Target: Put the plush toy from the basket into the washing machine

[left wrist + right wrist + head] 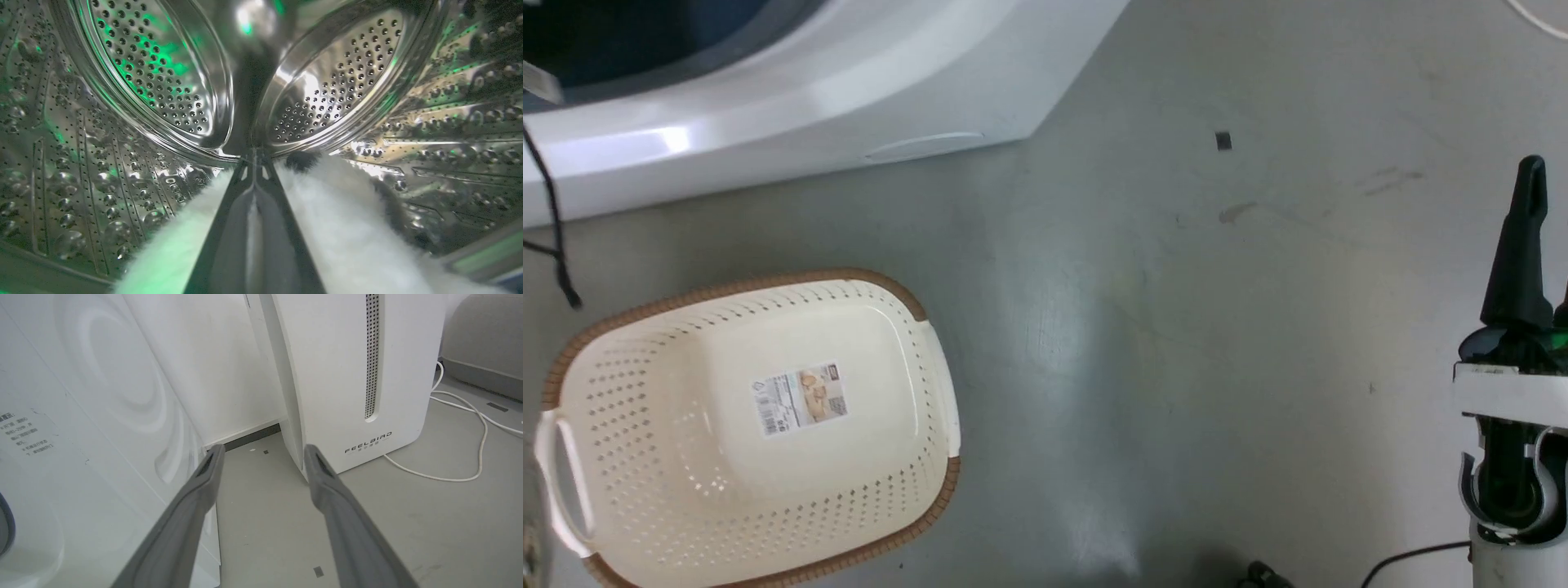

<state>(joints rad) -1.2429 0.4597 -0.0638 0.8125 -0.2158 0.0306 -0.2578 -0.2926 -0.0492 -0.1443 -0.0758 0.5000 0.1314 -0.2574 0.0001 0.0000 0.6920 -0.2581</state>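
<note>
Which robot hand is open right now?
The right gripper: its fingers stand apart, holding nothing. The left gripper is shut, with the plush toy bulging on both sides.

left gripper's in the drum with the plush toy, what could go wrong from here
1. The left gripper is shut on the plush toy inside the washing machine; withdrawing before opening would likely drag it back out.
2. Fluffy fur bulges on either side of the fingers and may cling after release.
</note>
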